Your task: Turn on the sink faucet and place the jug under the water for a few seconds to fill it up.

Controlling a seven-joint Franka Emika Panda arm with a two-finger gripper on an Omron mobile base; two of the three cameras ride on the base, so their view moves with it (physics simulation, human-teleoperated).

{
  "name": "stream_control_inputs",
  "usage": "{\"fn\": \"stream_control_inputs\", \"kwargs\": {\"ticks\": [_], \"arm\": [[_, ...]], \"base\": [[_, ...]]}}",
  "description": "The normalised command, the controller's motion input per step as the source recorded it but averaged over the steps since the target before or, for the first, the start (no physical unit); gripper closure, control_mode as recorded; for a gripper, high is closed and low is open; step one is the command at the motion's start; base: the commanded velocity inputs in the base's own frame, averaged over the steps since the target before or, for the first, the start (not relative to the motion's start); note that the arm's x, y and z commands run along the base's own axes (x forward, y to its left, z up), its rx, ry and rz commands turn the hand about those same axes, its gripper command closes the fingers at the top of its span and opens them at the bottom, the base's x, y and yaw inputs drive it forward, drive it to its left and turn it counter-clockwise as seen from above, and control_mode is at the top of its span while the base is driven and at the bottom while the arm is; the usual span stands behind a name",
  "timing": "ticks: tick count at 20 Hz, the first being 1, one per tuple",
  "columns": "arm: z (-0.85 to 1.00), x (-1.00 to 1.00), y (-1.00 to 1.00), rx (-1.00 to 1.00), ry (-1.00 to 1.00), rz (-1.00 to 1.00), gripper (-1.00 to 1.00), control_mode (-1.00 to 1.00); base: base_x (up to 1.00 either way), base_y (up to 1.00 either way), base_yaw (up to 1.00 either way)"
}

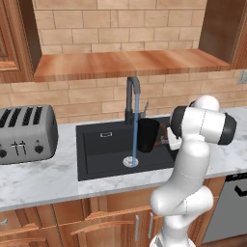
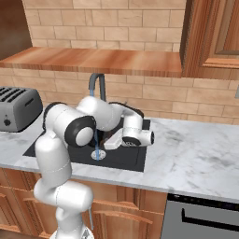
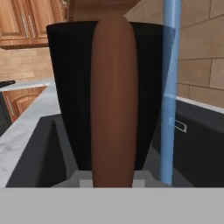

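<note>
The dark-grey sink faucet (image 1: 132,94) (image 2: 97,83) is running. Its blue water (image 1: 135,130) (image 2: 96,144) (image 3: 170,87) falls straight to the silver drain (image 1: 130,161) of the black sink (image 1: 99,149) (image 2: 133,162). The black jug (image 1: 147,135) (image 3: 72,87) hangs over the basin, just right of the stream. The water runs along its edge and continues down past it. My gripper (image 1: 165,140) (image 3: 113,178) is shut on the jug's brown handle (image 3: 113,100), reaching in from the right. In the right base view my arm hides most of the jug.
The silver toaster (image 1: 26,132) (image 2: 16,108) stands on the marble counter (image 1: 43,181) left of the sink. A wooden shelf (image 1: 125,62) runs above the faucet. A brick wall is behind, with a dishwasher front (image 2: 205,217) at lower right.
</note>
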Motion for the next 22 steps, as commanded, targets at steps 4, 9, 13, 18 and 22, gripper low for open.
{"fn": "stream_control_inputs", "kwargs": {"ticks": [4, 9, 13, 18, 22], "arm": [[0.0, -0.39, 0.0, -0.04, -0.05, 0.0, 1.0, -1.0], [0.01, -0.29, 0.0, -0.04, -0.04, 0.03, 1.0, -1.0], [0.11, 0.08, 0.04, -0.01, 0.0, 0.0, 1.0, -1.0], [0.04, 0.1, 0.02, -0.01, 0.01, 0.0, 1.0, -1.0], [0.01, 0.01, 0.0, 0.0, 0.0, 0.0, 1.0, -1.0]], "base": [[0.0, 0.0, 0.0], [0.0, 0.0, 0.0], [0.0, 0.0, 0.0], [0.0, 0.0, 0.0], [0.0, 0.0, 0.0]]}}
